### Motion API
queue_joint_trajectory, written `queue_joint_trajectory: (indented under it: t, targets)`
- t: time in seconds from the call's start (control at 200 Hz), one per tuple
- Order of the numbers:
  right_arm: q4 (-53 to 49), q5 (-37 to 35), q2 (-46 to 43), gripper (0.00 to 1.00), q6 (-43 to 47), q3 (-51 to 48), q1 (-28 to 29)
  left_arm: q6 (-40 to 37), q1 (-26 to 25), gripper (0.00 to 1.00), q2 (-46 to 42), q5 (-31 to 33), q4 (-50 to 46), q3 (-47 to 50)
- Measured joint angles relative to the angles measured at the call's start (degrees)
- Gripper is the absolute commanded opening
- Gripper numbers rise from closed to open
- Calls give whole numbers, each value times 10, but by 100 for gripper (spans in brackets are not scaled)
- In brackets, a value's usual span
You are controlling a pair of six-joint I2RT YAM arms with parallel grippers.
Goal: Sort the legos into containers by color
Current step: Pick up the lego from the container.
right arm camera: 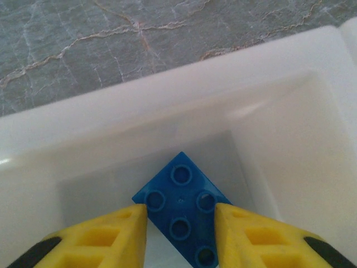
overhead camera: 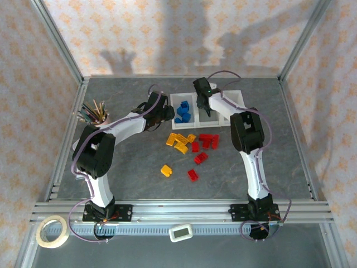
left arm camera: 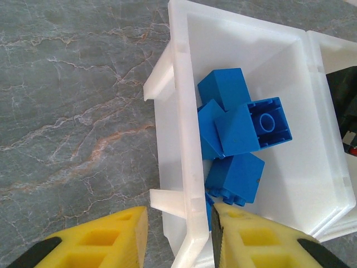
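The containers are three joined white compartments in one tray point(overhead camera: 234, 94). Several blue legos point(overhead camera: 183, 111) lie in the left compartment, and they show up close in the left wrist view point(left arm camera: 240, 128). My left gripper point(overhead camera: 163, 111) point(left arm camera: 179, 234) straddles that compartment's outer wall point(left arm camera: 178, 111), part open. My right gripper point(overhead camera: 202, 99) point(right arm camera: 181, 215) reaches down into the middle compartment point(right arm camera: 167, 100), its fingers closing around a blue lego point(right arm camera: 181, 195). Yellow legos point(overhead camera: 178, 139) and red legos point(overhead camera: 207, 139) lie on the table in front of the tray.
A lone yellow brick point(overhead camera: 165, 170) and two red bricks point(overhead camera: 193, 175) lie nearer the arm bases. A cup of pencils point(overhead camera: 95, 114) stands at the left by the left arm. A tape roll point(overhead camera: 53, 231) and a small white device point(overhead camera: 181, 233) sit by the front rail.
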State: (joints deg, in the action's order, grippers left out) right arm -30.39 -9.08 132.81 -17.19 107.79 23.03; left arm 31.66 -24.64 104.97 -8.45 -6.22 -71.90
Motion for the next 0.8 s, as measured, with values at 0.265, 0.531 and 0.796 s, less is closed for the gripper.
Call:
queue_joint_trajectory:
  t: [0.265,0.531,0.796]
  targets:
    - [9,13,-2,15,-10,-11,0,0,0,36,-10,4,-2,0]
    - [23,16,-28,8,-19,-44,1,0,0,36,-14,4,-5,0]
    - [30,23,-66,1,-21,-69,1,0,0,36,-28,13,-7,0]
